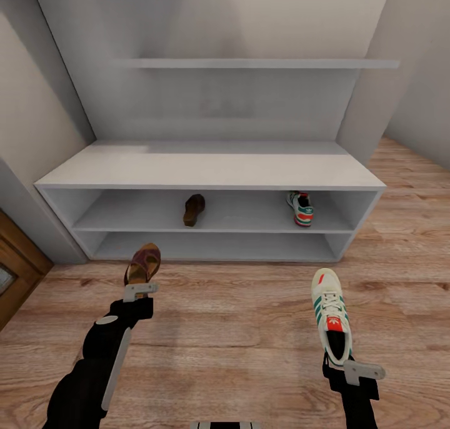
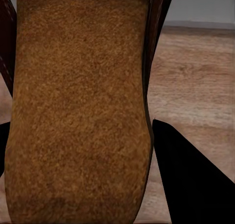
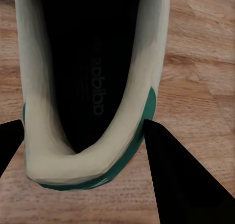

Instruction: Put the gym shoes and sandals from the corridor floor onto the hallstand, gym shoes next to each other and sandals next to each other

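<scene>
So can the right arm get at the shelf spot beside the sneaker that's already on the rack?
Probably yes: the right gripper holds its gym shoe facing the hallstand, and bare shelf lies beside the shelved sneaker.

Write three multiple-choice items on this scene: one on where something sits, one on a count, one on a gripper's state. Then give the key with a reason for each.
1. Where is the gym shoe that is already put away?
A. on the hallstand's flat top
B. on the upper open shelf, toward its right end
C. on the floating shelf

2. How many shoes are on the hallstand now?
A. two
B. three
C. four

3. What is the left gripper doing?
A. hanging open over bare floor
B. shut on a sneaker
C. shut on a sandal

Key:
1 B: the head view shows it inside the upper shelf near the right wall.
2 A: one brown sandal and one sneaker sit on that shelf; the other two are at the grippers.
3 C: the left wrist view shows the tan footbed between the fingers.
</scene>
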